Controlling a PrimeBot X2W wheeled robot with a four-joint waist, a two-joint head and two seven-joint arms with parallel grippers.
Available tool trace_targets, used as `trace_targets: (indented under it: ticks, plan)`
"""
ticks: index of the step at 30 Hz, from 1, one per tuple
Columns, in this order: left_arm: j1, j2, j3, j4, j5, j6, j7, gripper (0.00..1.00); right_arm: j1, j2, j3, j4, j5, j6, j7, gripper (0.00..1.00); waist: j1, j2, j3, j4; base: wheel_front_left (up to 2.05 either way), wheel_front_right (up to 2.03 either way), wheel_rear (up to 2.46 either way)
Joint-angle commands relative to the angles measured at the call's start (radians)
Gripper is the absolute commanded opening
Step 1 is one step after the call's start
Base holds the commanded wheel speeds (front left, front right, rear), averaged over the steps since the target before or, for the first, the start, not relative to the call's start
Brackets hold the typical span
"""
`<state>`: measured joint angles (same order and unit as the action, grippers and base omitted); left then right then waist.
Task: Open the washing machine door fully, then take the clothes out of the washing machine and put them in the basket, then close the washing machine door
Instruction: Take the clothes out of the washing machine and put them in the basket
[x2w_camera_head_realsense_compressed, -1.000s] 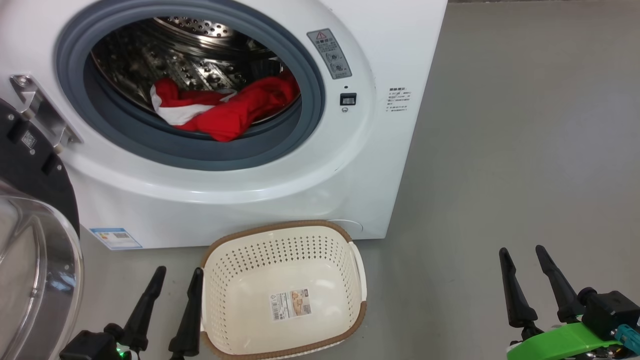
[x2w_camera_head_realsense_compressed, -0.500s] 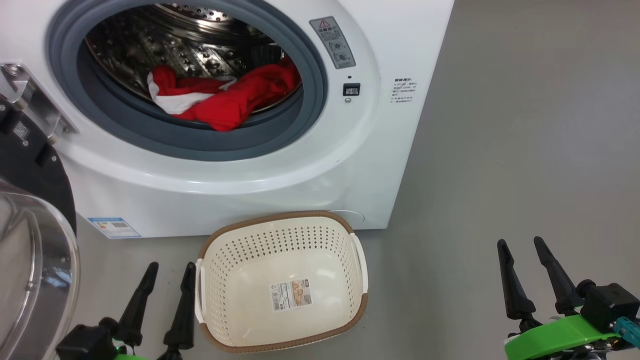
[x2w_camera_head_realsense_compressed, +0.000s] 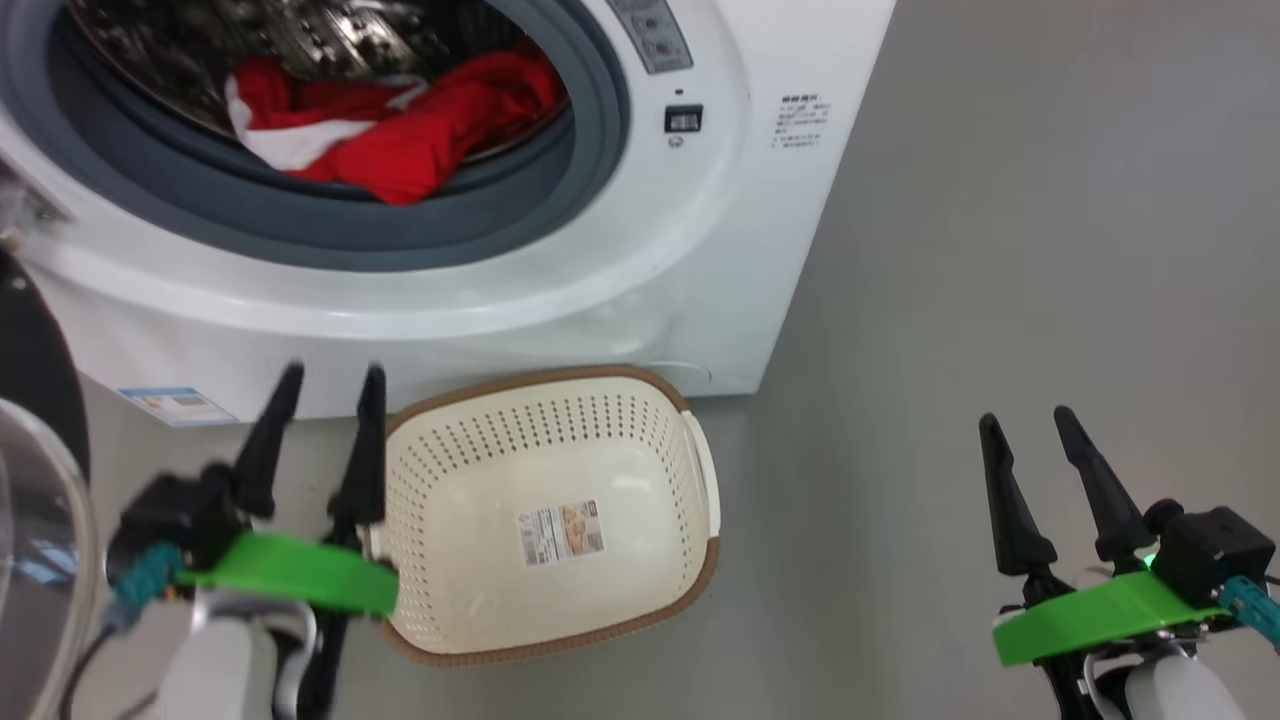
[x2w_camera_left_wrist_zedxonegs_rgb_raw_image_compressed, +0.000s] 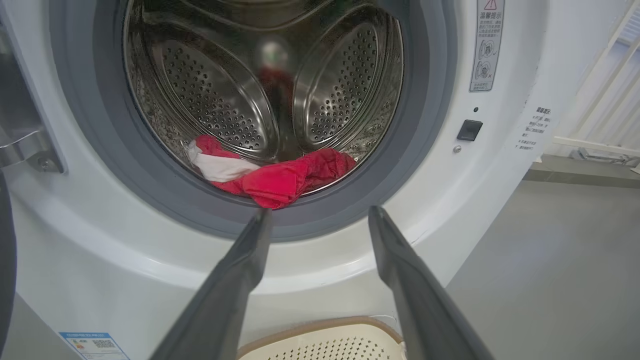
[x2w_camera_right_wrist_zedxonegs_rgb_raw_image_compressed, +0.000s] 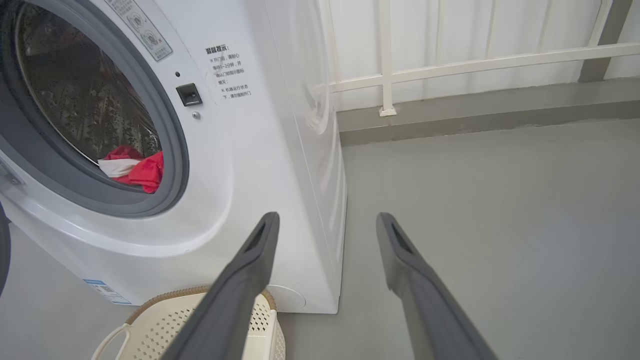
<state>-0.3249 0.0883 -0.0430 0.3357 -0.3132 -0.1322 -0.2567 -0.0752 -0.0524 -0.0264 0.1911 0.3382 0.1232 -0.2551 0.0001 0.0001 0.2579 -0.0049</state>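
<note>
We see the washing machine, a big white front-loader, with its round mouth uncovered. Its door stands wide open to the left, its black rim and clear glass bowl at the edge of our head view. Inside the perforated steel drum the clothes lie as a red bundle with a white band. They sit low at the front, with one fold drooping onto the grey rubber ring. The basket, cream with a brown rim, sits upright just in front of the machine, holding nothing but a paper label on its bottom.
</note>
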Motion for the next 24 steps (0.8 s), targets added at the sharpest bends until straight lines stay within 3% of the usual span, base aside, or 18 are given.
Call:
trace_targets:
  ticks: [1, 12, 24]
  plan:
    - [-0.064, 0.017, 0.041, 0.002, 0.018, 0.002, -0.005, 1.00, -0.035, -0.002, 0.025, -0.027, -0.017, 0.008, -0.007, 1.00, -0.0001, -0.0001, 0.063, -0.030, 0.00, 0.00, 0.00]
    - [-0.434, 0.059, 0.049, 0.287, 0.131, 0.004, -0.005, 1.00, -0.103, 0.002, 0.048, -0.031, 0.023, 0.008, -0.007, 1.00, -0.0001, -0.0001, 0.191, -0.111, 0.00, 0.00, 0.00]
    - [-0.736, 0.121, 0.015, 0.574, 0.219, 0.051, -0.005, 1.00, -0.141, 0.002, 0.087, -0.040, 0.060, 0.008, -0.007, 1.00, -0.0001, -0.0001, 0.267, -0.170, 0.00, 0.00, 0.00]
